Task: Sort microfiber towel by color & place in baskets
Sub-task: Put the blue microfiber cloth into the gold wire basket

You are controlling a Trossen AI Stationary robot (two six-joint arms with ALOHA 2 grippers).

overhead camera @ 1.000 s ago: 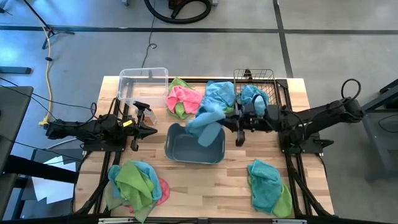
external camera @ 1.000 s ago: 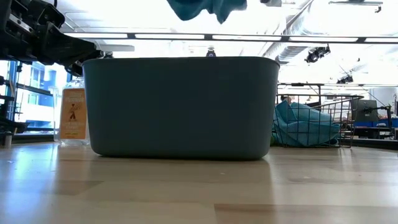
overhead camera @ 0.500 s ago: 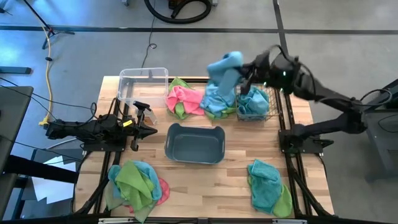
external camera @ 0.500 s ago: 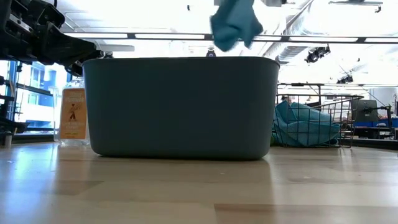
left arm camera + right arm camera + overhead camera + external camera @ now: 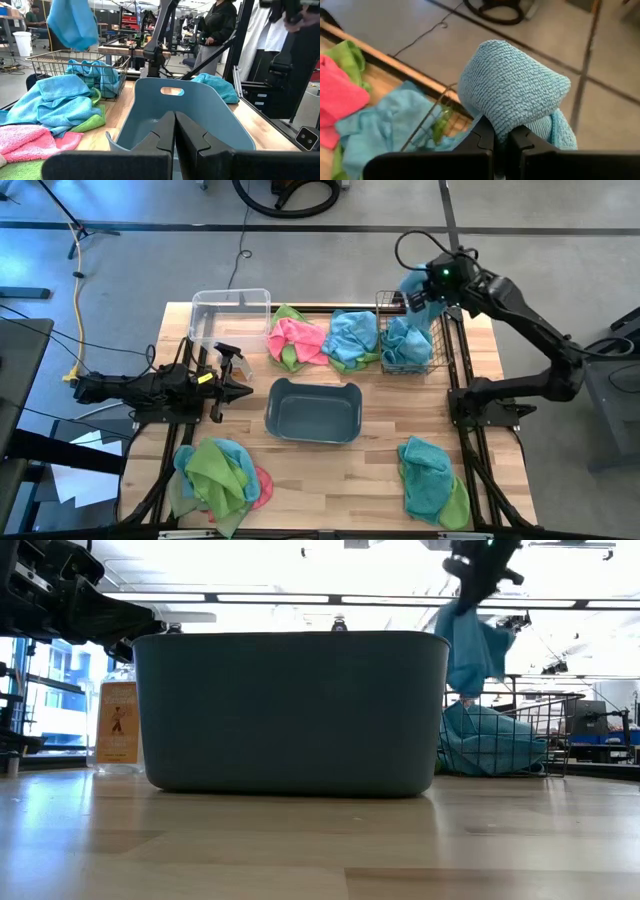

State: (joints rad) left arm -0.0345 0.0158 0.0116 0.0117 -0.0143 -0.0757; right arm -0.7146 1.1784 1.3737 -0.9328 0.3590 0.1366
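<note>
My right gripper [image 5: 425, 293] is raised over the dark wire-mesh basket [image 5: 408, 332] at the table's far right and is shut on a blue towel [image 5: 470, 645]. More blue towels [image 5: 490, 740] lie in that basket. The grey-blue tub [image 5: 313, 411] stands at the table's middle, and the clear bin [image 5: 230, 318] is at the far left. My left gripper [image 5: 174, 131] is shut, touches nothing and is held still above the table just left of the tub. My right gripper [image 5: 501, 136] pinches a bunched fold of the blue towel [image 5: 506, 117] between its two fingers, coming from above and pointing down at a slant. The towel is lifted clear and hangs slack below the fingers [image 5: 478, 575]. Its lower end [image 5: 465, 690] is just above the basket's towels.
A pink, green and blue heap [image 5: 298, 338] and a blue towel [image 5: 351, 336] lie between the clear bin and the wire basket. Mixed piles sit at the near left [image 5: 215, 475] and near right [image 5: 430, 480]. A person [image 5: 217, 25] stands beyond the table.
My right gripper has swung from over the grey-blue tub toward the table's far right, carrying the blue towel. The towel swung through the air and now hangs over the wire basket.
</note>
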